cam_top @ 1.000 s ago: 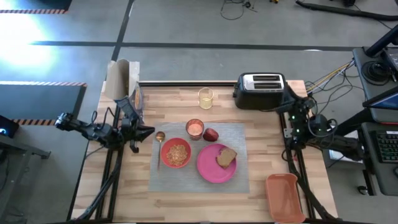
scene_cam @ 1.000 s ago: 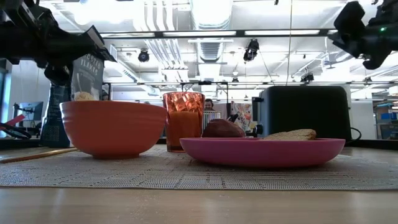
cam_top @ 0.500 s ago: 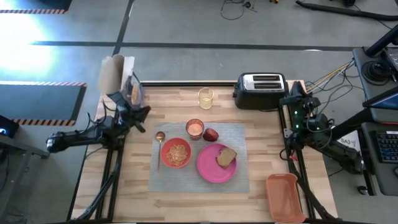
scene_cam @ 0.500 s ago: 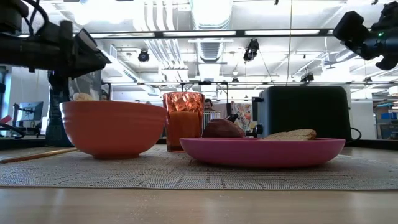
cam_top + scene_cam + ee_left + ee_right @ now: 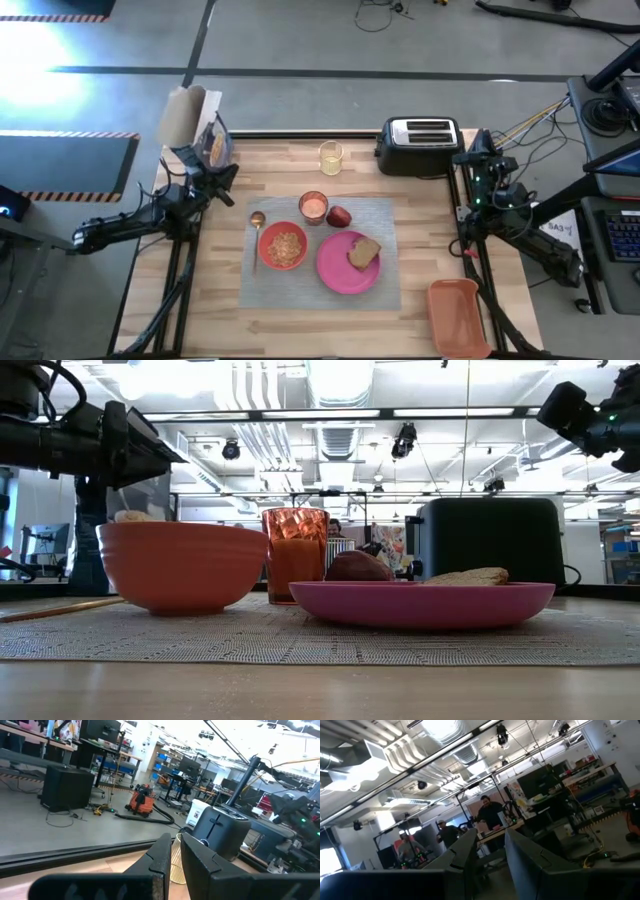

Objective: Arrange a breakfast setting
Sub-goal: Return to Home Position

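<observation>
Grey placemat [image 5: 320, 290] at frame centre looked fully set, so we judged only parking remained: left gripper [image 5: 228, 178] clenched empty at upper left, right gripper [image 5: 466, 160], jaws slightly parted, empty at upper right.

A light wooden bench [image 5: 210, 300] carries several things directly on its planks. A grey woven rectangular placemat [image 5: 385, 285] lies at the middle. Behind it, at the far edge, stand a small clear yellowish glass [image 5: 331, 157] and, to its right, a black-and-silver toaster [image 5: 418, 146]. An orange rectangular plastic bin [image 5: 458, 316] sits at the near right corner.
</observation>
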